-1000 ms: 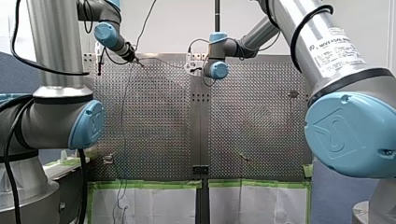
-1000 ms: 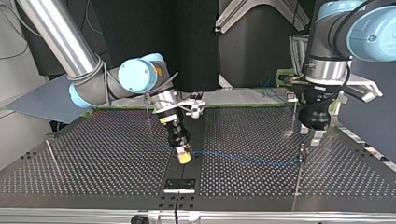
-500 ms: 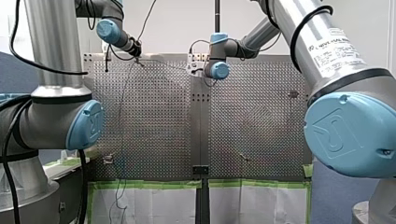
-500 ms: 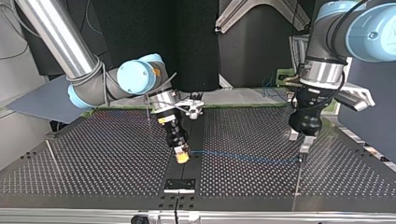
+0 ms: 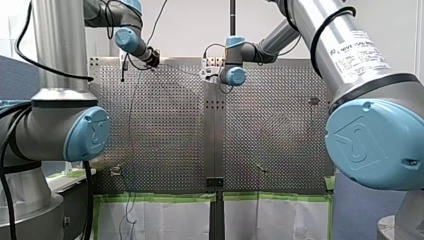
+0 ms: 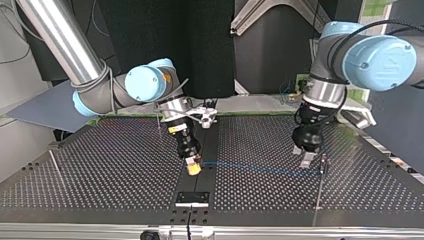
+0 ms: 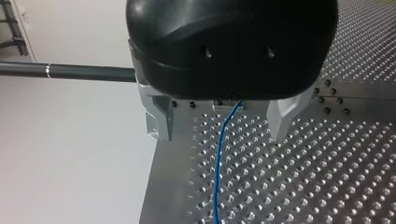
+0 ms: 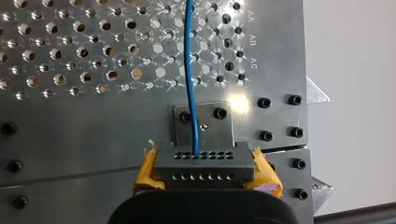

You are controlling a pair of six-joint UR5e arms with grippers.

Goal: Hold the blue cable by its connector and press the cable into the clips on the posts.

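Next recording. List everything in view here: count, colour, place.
blue cable: one, blue, stretched over the perforated table from the connector toward my left gripper.
connector: one, grey, between my right gripper's pads.
posts: at least two, thin, dark; one by my left gripper, one by my right arm.
perforated table: one, metal, under everything.
black plate: one, table's near edge, top view.
green tape: strips, table's near edge, front view.
my right gripper: one, yellow pads, shut on the connector.
my left gripper: one, black, metal fingers, open astride the cable.

Letters "AB", "AC" on the perforated table (image 8: 280, 70)
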